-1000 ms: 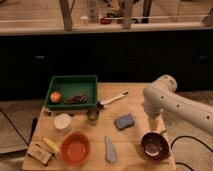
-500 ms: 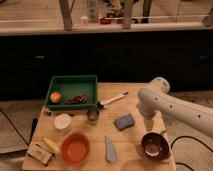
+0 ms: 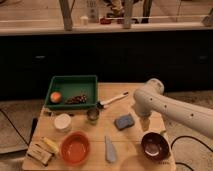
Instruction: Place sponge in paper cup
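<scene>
The sponge (image 3: 124, 121) lies flat on the worktop (image 3: 131, 150), well apart from the paper cup (image 3: 63, 122), a small metal cup (image 3: 92, 115) between them. The end effector (image 3: 144, 119) hangs just beside the sponge; open or closed, I cannot tell.

The gripper (image 3: 145, 121) is mostly hidden behind the arm (image 3: 172, 107), just right of the sponge (image 3: 124, 121). Arm's cut off at the right edge too.
</scene>
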Tool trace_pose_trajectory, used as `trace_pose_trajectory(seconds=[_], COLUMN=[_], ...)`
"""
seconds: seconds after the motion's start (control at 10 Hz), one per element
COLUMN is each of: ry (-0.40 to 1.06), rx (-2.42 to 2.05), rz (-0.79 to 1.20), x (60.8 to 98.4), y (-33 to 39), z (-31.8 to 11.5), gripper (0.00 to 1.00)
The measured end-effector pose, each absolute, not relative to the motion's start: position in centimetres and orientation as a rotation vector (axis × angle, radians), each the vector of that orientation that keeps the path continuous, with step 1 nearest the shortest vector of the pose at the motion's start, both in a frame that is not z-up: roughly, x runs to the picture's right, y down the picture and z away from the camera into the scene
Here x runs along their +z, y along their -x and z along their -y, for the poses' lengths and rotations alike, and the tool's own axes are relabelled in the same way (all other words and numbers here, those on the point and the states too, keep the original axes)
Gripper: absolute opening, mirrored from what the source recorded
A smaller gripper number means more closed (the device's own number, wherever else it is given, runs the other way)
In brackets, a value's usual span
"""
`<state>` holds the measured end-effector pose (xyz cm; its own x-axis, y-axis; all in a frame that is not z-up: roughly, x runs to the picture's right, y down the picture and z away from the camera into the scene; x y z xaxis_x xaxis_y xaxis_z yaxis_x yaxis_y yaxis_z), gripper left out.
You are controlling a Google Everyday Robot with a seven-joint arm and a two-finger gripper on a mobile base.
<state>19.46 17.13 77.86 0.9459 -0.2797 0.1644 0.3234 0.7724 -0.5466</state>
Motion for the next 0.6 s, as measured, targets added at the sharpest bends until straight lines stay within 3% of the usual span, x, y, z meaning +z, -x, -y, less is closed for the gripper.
trace_pose_trajectory(seconds=[0.6], ry=[0.61], rx=[-0.389], rz=[0.126], x=[79.6], y=[-18.0], z=[-18.0], gripper=[0.8])
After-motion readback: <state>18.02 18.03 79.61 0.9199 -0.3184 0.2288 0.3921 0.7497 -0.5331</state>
